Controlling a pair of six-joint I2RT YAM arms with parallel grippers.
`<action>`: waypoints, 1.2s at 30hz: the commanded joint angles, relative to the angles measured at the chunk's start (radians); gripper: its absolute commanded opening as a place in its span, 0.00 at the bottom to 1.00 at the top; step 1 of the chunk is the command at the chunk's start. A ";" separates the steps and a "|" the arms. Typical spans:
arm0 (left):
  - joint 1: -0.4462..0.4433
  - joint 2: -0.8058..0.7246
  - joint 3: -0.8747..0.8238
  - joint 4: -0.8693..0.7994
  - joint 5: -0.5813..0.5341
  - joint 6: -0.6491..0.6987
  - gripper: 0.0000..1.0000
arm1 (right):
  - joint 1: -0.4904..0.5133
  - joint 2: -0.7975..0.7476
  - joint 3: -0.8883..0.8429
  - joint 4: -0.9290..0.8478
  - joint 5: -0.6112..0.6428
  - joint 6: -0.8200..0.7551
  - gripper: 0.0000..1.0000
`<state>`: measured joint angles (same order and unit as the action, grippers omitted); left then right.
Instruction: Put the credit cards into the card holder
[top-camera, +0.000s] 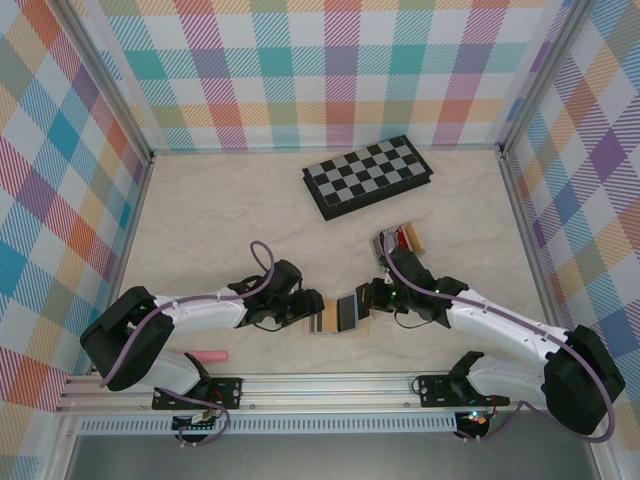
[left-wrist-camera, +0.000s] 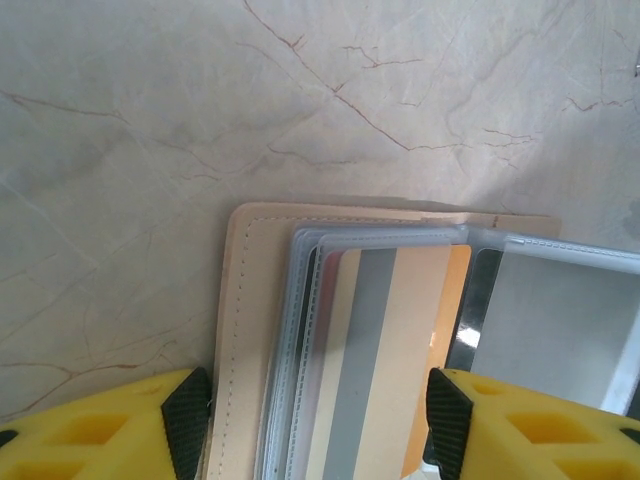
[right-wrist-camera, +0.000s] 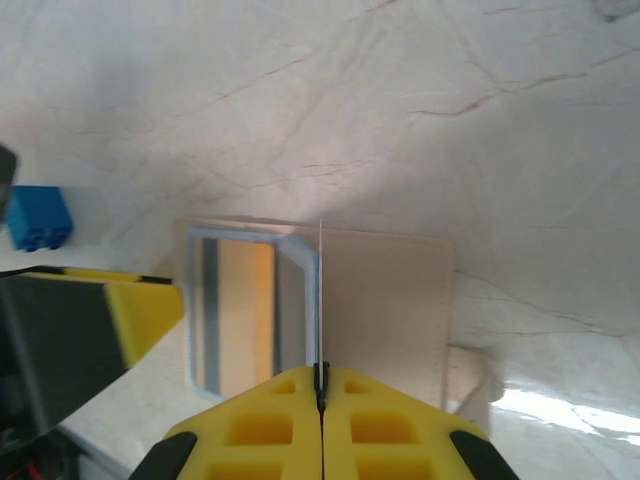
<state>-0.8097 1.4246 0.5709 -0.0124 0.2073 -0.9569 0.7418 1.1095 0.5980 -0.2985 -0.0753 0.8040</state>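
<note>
Card holder (top-camera: 335, 318) lies open at mid near edge of the counter (top-camera: 220, 220), striped card (left-wrist-camera: 400, 340) already in a sleeve. Left gripper (left-wrist-camera: 318, 415) jaws wide, straddling it; right gripper (right-wrist-camera: 321, 385) jaws pinched on a card stood upright. Risk: overpush tears the stitching, or card slips and falls. No legible text or branding.

White arms (top-camera: 200, 312) carry black joints, purple cables (top-camera: 263, 252) and yellow claw fingers (left-wrist-camera: 90, 430).

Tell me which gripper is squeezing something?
The right gripper: it is shut on a thin sheet standing on edge over the card holder. The left gripper is open wide over the holder.
</note>
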 joint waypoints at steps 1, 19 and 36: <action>-0.013 -0.013 0.009 0.005 -0.009 -0.005 0.62 | 0.007 0.004 0.033 0.053 -0.083 0.009 0.06; -0.013 -0.094 -0.006 -0.019 -0.064 -0.006 0.69 | 0.007 0.110 0.060 0.123 -0.145 0.026 0.06; -0.013 -0.160 -0.027 -0.033 -0.106 -0.006 0.74 | 0.007 0.120 0.072 0.087 -0.122 0.028 0.06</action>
<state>-0.8104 1.2911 0.5594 -0.0269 0.1284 -0.9569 0.7418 1.2240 0.6437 -0.2298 -0.1707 0.8268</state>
